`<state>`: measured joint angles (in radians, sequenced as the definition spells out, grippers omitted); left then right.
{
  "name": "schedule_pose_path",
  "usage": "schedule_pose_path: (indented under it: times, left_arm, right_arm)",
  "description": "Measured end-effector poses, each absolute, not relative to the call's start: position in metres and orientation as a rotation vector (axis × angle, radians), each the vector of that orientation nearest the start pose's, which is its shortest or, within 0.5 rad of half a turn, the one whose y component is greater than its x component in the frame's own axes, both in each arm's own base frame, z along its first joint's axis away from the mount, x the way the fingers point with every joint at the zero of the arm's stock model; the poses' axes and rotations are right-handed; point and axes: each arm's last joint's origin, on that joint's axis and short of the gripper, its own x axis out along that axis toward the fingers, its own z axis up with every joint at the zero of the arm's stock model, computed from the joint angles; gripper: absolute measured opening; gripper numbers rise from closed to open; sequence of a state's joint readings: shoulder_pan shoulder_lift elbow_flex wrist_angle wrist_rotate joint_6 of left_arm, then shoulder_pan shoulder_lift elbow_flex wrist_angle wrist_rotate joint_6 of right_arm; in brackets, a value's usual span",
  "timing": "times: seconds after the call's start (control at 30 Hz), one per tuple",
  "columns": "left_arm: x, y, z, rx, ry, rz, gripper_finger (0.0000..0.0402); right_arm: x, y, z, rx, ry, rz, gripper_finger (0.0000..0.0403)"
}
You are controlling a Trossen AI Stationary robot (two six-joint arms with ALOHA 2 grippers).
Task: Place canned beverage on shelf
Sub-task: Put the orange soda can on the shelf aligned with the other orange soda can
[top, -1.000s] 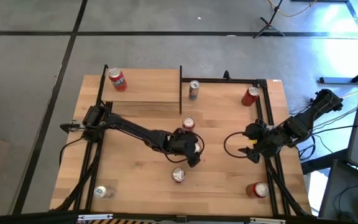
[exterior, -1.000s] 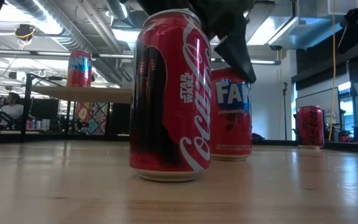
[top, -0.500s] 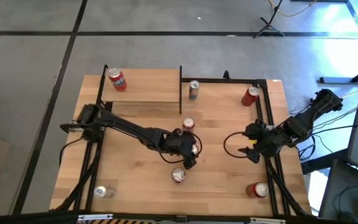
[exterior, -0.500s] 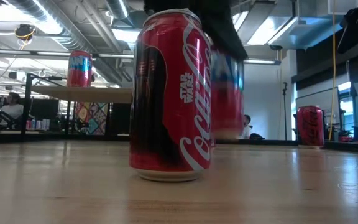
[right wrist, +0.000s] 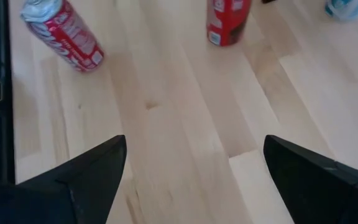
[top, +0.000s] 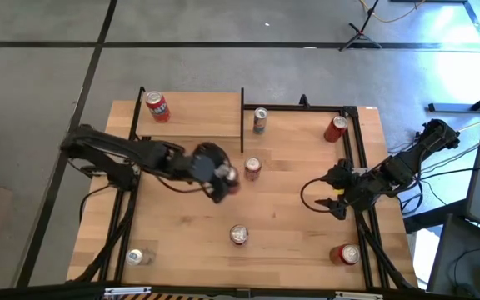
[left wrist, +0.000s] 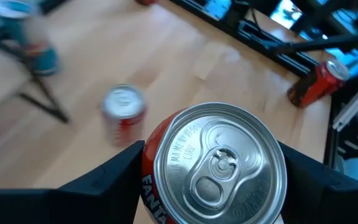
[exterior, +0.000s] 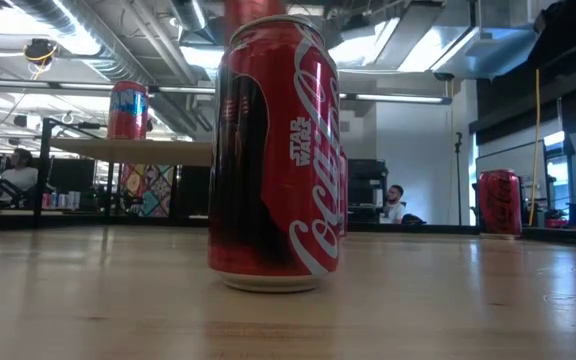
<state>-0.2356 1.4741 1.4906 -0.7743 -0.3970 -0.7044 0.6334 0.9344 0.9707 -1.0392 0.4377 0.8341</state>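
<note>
My left gripper [top: 217,173] hangs above the middle of the table, shut on a red Fanta can [left wrist: 219,165] whose silver top fills the left wrist view. The shelf [top: 192,117], a light-wood board between black posts, stands at the far left with a red can [top: 156,106] on it. My right gripper [top: 333,197] waits open near the table's right edge, with only bare wood between its fingers [right wrist: 86,180]. My left gripper pinches the Fanta can's side wall [left wrist: 149,182] just below the rim, one finger [left wrist: 114,180] on each opposite side. The fingers come slanting down from the table's left. The can is lifted clear of the table with its top up.
Loose cans stand on the table: a red one [top: 252,167] right beside the held can, a Coca-Cola can [top: 239,234] toward the near edge, a teal one [top: 260,119] by the shelf's right post, and red ones at the far right [top: 336,127] and near right [top: 344,253].
My left gripper has risen and gone toward the table's left edge and a little toward the far edge. The Fanta can, which stood on the table behind the Coca-Cola can, has gone up with it and is now lifted clear.
</note>
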Motion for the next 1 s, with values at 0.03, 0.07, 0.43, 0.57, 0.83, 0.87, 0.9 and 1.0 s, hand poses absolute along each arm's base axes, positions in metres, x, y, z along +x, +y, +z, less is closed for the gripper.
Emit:
schedule_pose_path:
  times: [0.03,0.07,0.43,0.57,0.83,0.87,0.9,1.0]
  left_arm:
    - [0.293,-0.058,0.372,-0.441,0.617,0.403,0.0265]
    - [0.284,-0.056,0.377,-0.449,0.612,0.411,0.0265]
    - [0.193,-0.027,0.407,-0.447,0.625,0.646,0.0265]
    - [0.172,-0.016,0.406,-0.413,0.668,0.756,0.0265]
    - [0.15,0.011,0.4,-0.363,0.755,0.915,0.0265]
    - [0.147,0.014,0.399,-0.362,0.753,0.928,0.0265]
    - [0.144,0.017,0.397,-0.358,0.757,0.941,0.0265]
    - [0.131,0.025,0.39,-0.382,0.779,0.964,0.0265]
  right_arm:
    - [0.134,0.082,0.306,0.264,0.849,-0.188,0.0367]
    - [0.134,0.082,0.306,0.262,0.844,-0.198,0.0367]
    - [0.139,0.071,0.306,0.292,0.834,-0.268,0.0367]
    - [0.139,0.07,0.306,0.285,0.822,-0.282,0.0367]
    - [0.139,0.069,0.307,0.27,0.797,-0.312,0.0367]
    - [0.139,0.069,0.307,0.267,0.791,-0.318,0.0367]
    - [0.139,0.069,0.307,0.265,0.787,-0.323,0.0367]
    - [0.139,0.069,0.307,0.267,0.785,-0.326,0.0367]
